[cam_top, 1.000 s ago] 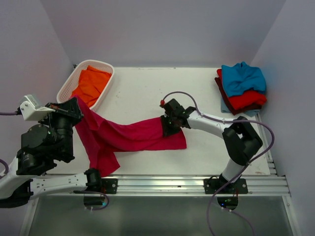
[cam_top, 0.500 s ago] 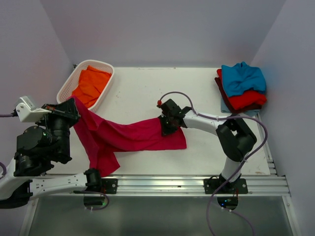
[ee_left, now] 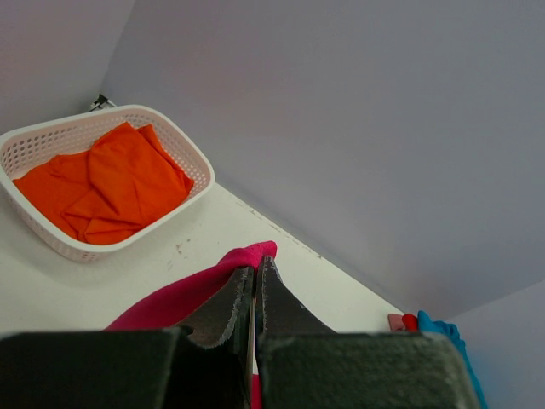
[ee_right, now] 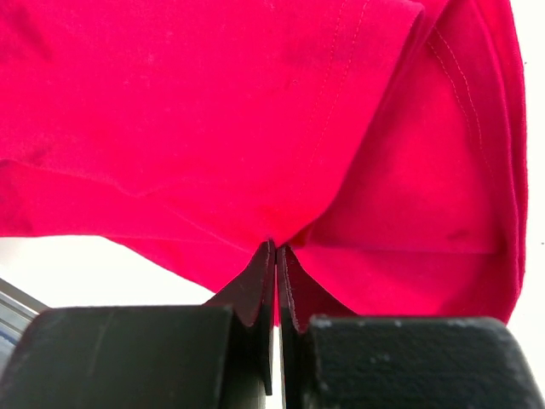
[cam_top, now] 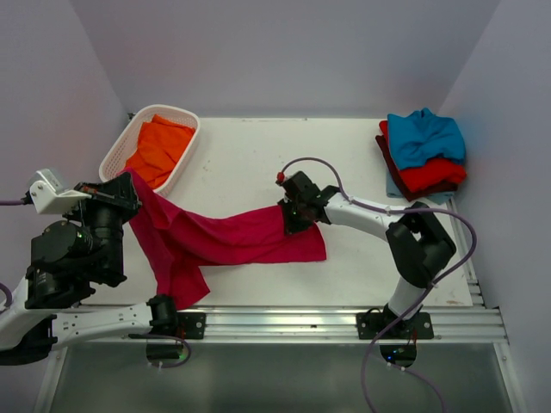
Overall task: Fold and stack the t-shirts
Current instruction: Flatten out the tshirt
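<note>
On table [cam_top: 258, 155]: crimson-pink t-shirt [cam_top: 232, 241] strung across it, left end lifted near the basket [cam_top: 164, 108], right end flat at centre, probably tensioned to spread it for folding. Left gripper [ee_left: 256, 271] clamps the lifted corner; right gripper [ee_right: 275, 251] pinches a fold of the flat end.

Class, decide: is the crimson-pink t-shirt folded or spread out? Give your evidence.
Neither neatly folded nor flat: the crimson-pink t-shirt is stretched, rumpled, between the left pincer and right pincer, both shut on it.
</note>
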`<state>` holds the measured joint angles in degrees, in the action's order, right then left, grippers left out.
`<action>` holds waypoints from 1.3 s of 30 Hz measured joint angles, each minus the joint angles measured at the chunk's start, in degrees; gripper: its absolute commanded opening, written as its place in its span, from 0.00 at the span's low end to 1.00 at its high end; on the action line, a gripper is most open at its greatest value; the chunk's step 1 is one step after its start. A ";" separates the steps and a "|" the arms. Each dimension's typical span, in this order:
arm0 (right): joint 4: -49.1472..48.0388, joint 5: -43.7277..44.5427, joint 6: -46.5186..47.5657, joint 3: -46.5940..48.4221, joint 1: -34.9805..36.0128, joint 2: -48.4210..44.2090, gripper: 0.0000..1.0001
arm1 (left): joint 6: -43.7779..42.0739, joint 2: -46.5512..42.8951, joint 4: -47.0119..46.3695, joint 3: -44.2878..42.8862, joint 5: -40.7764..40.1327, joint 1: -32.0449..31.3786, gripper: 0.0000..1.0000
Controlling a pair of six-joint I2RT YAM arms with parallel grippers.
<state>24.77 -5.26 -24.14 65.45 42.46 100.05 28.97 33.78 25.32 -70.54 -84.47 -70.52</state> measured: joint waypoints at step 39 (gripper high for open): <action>11.52 27.04 11.43 25.31 -23.39 -23.74 0.00 | -20.57 51.76 -2.19 -24.68 60.89 50.07 0.00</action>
<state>36.29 21.78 -12.71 90.76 19.07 76.31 8.40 85.54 23.14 -95.22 -23.57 -20.45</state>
